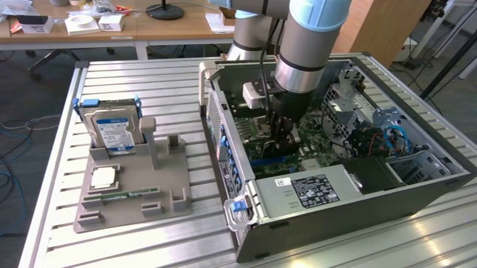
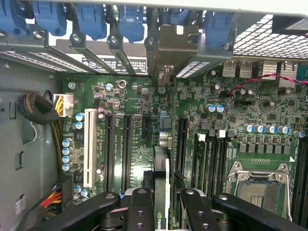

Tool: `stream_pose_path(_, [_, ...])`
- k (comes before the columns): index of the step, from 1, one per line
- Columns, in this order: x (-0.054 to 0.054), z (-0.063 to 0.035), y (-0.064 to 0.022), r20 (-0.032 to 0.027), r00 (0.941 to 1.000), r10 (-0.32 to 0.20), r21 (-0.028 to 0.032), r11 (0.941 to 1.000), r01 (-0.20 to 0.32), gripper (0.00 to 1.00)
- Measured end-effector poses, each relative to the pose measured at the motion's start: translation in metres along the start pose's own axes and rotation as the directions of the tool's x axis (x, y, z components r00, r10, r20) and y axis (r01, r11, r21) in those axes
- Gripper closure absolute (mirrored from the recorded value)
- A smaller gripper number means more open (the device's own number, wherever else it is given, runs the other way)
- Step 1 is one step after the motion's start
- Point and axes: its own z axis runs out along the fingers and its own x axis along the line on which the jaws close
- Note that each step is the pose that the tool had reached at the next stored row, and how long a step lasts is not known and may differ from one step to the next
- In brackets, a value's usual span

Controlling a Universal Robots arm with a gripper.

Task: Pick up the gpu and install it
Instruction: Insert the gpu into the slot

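The gpu [image 2: 161,168] is a thin dark card seen edge-on, standing upright over the green motherboard [image 2: 130,96] between the black expansion slots [image 2: 182,144]. Its metal bracket [image 2: 168,48] reaches up to the case's rear slot openings. My gripper [image 2: 163,209] is shut on the card's top edge, one black finger [image 2: 139,207] on each side. In the exterior view the gripper [image 1: 282,131] reaches down inside the open computer case [image 1: 223,128], with the dark gpu [image 1: 277,152] low over the board. Whether the card's edge sits in a slot is hidden.
Blue latch clips [image 2: 91,19] line the case's rear. A CPU socket [image 2: 255,185] and a cable bundle [image 2: 36,108] flank the slots. The power supply [image 1: 313,190] sits in the case. On the exterior view's left, a grey holder [image 1: 130,206] carries a hard drive [image 1: 111,131] and a memory stick [image 1: 119,195].
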Motion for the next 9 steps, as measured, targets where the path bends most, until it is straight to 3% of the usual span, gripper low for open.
stream_pose_path(9, [0.0001,-0.0006,0.0002,-0.0001,1.0000,0.000,-0.0026,1.0000,0.000,0.74])
